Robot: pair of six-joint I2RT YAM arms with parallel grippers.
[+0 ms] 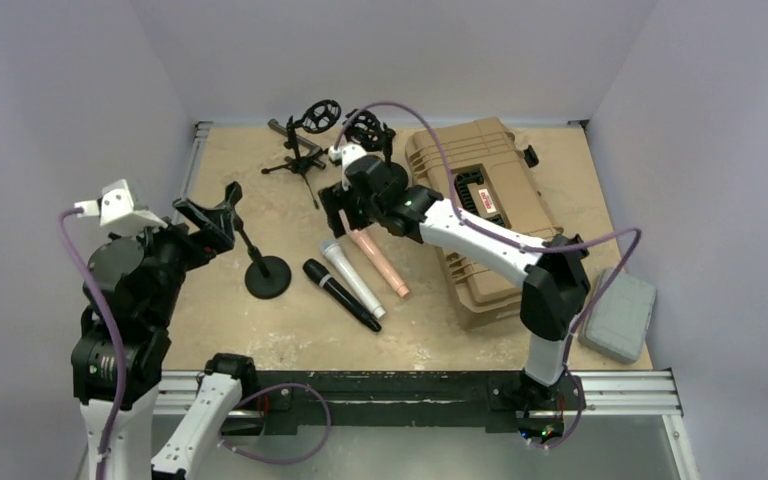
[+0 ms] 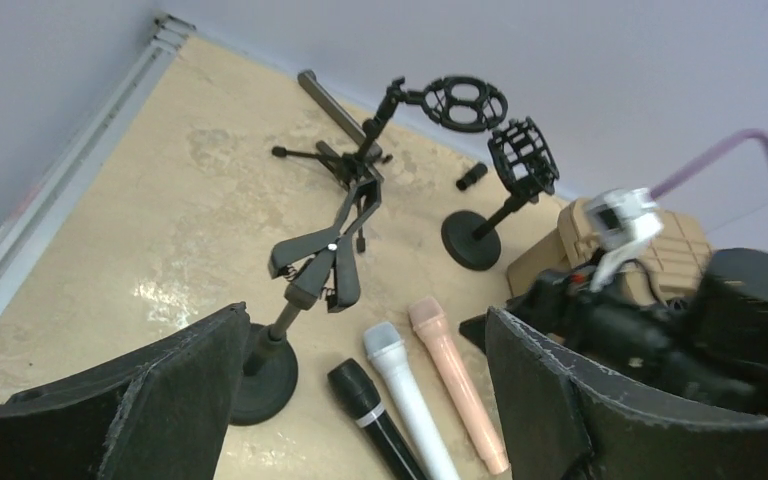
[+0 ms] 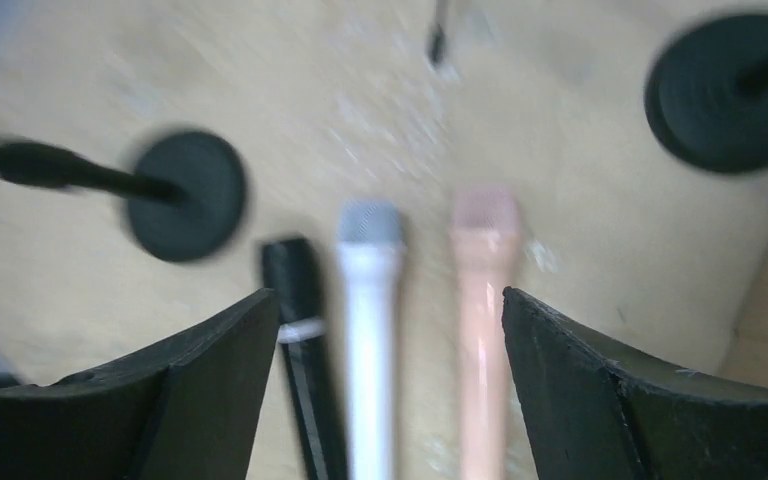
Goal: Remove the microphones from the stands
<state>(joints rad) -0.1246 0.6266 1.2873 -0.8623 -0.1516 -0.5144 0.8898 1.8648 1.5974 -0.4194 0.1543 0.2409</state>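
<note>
Pink mic (image 3: 480, 330) lies flat beside white mic (image 3: 370, 330), off the stand (image 1: 267, 277). My right pincer (image 3: 390, 296) hangs over them, jaws wide, gripping nothing; left pincer (image 2: 365, 312) open too. Should lift straight up, not nudge the mics.

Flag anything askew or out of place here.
The tripod stand at the back looks sprawled, possibly tipped; hard to confirm. The black microphone, white microphone and pink microphone lie loose side by side, none on a stand. Nothing spilled.
</note>
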